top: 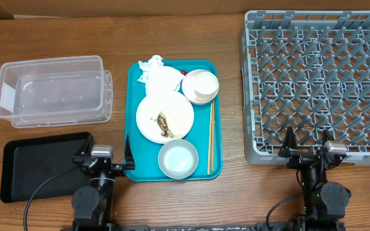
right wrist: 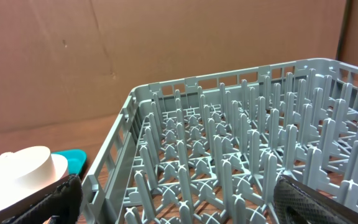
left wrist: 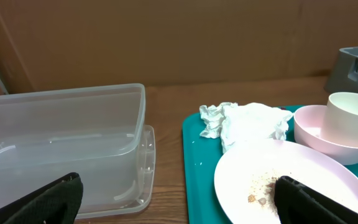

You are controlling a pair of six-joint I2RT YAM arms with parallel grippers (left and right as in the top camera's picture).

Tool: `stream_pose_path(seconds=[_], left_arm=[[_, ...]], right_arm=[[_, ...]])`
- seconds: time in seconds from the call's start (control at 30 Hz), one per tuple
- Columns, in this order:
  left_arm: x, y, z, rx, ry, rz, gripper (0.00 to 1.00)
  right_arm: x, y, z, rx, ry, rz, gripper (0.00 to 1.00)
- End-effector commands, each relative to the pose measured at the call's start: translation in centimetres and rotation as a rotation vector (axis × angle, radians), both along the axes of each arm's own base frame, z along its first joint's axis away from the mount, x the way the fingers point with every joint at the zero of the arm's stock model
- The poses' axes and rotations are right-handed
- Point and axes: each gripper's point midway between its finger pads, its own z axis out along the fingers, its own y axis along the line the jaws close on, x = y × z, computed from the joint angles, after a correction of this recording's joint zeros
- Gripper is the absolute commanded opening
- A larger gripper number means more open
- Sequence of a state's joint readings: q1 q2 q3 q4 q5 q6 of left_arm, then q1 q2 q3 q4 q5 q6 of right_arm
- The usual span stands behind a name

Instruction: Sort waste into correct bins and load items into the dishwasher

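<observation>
- My left pincer (top: 105,156) and right pincer (top: 308,140) stand released, grasping nothing.
- The napkins (top: 157,74) lie at the tray's (top: 216,147) far end; I'd pinch their crumpled top with my left, clear of the plate (top: 180,108).

Wooden table (top: 172,25), clear tub (top: 50,62), black tray (top: 40,163), teal tray (top: 216,138), grey dish rack (top: 317,83)

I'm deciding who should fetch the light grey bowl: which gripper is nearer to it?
Left. The left gripper hangs at the teal tray's left edge, left of the light grey bowl; the right gripper is farther to its right, over the dish rack's near wall.
</observation>
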State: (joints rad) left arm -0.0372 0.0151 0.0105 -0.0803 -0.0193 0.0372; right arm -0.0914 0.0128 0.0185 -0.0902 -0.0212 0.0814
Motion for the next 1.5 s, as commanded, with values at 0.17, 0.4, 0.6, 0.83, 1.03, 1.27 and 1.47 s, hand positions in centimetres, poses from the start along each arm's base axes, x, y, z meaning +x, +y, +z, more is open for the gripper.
stream_pose_path(seconds=[0.17,0.4,0.6,0.83,1.03,1.27,1.47], left_arm=[[0.0,0.1,0.1,0.022,-0.01,0.003,1.0],[0.0,0.1,0.1,0.022,-0.01,0.003,1.0],[0.0,0.1,0.1,0.022,-0.01,0.003,1.0],[0.0,0.1,0.1,0.022,-0.01,0.003,1.0],[0.0,0.1,0.1,0.022,-0.01,0.003,1.0],[0.0,-0.1,0.3,0.012,-0.02,-0.007,1.0],[-0.5,-3.9,2.1,-0.08,-0.084,-0.231,1.0]], right_arm=[[0.0,-0.1,-0.1,-0.004,-0.005,-0.006,1.0],[0.0,-0.1,-0.1,-0.004,-0.005,-0.006,1.0],[0.0,-0.1,-0.1,-0.004,-0.005,-0.006,1.0],[0.0,-0.1,-0.1,-0.004,-0.005,-0.006,1.0],[0.0,-0.1,-0.1,-0.004,-0.005,-0.006,1.0],[0.0,-0.1,-0.1,-0.004,-0.005,-0.006,1.0],[0.0,-0.1,-0.1,-0.004,-0.005,-0.006,1.0]])
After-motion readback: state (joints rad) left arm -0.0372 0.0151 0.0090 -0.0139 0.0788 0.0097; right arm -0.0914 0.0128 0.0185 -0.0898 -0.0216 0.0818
